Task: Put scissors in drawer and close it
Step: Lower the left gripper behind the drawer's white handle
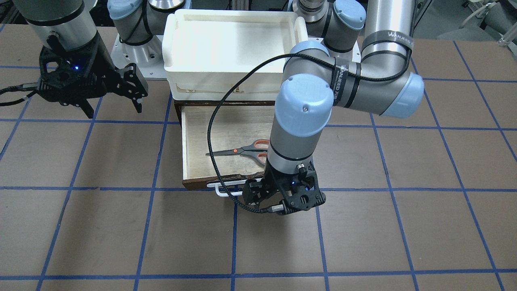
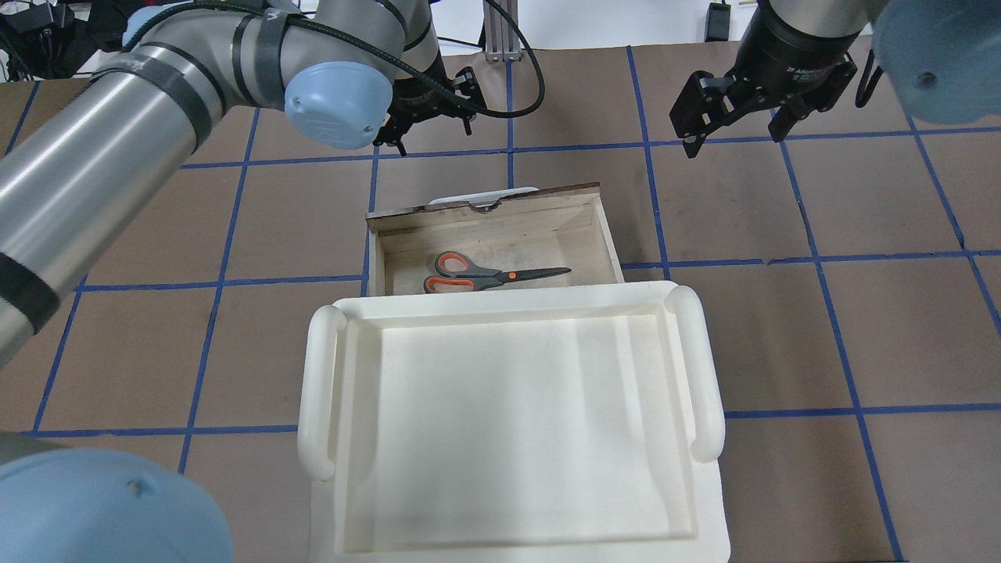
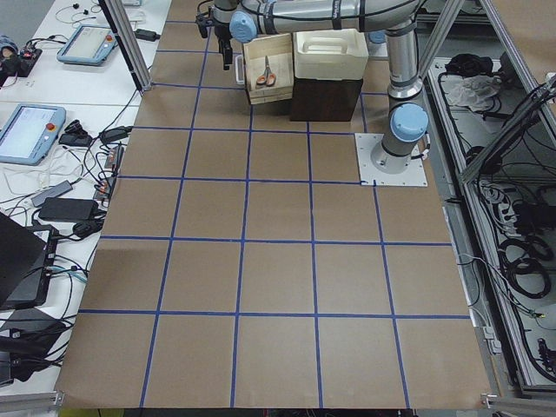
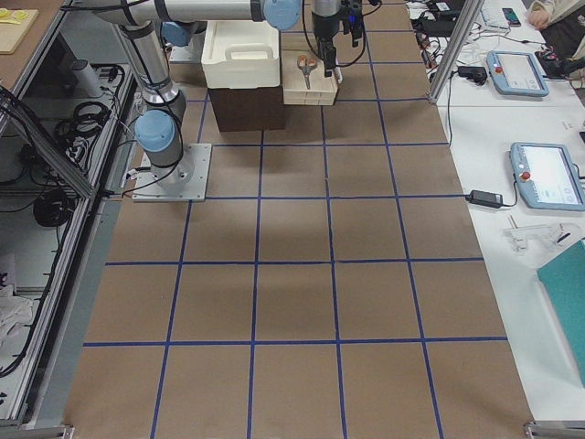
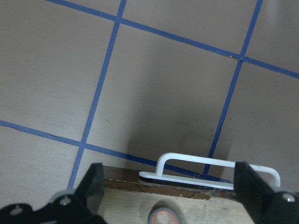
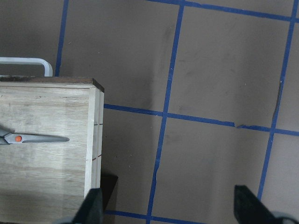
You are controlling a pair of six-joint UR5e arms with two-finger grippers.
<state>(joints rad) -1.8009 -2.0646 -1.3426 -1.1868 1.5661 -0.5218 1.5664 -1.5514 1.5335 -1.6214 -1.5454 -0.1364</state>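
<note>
At the handle (image 2: 485, 195) of the drawer (image 2: 508, 221), the left gripper (image 2: 430, 133) hangs spread, empty; scissors (image 2: 493, 276) lie inside. Best pushed squarely, centred.

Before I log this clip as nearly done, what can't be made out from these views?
- Scissors: handle loops partly hidden by the left arm in the front-facing view; cut off at the left wrist view's bottom edge.
- Left tool: fingertips hidden beneath its own body, front-facing view; contact with the drawer handle unclear.
- Drawer: rear hidden under the white tray, overhead view.
- Side views: scissors too small for detail.
</note>
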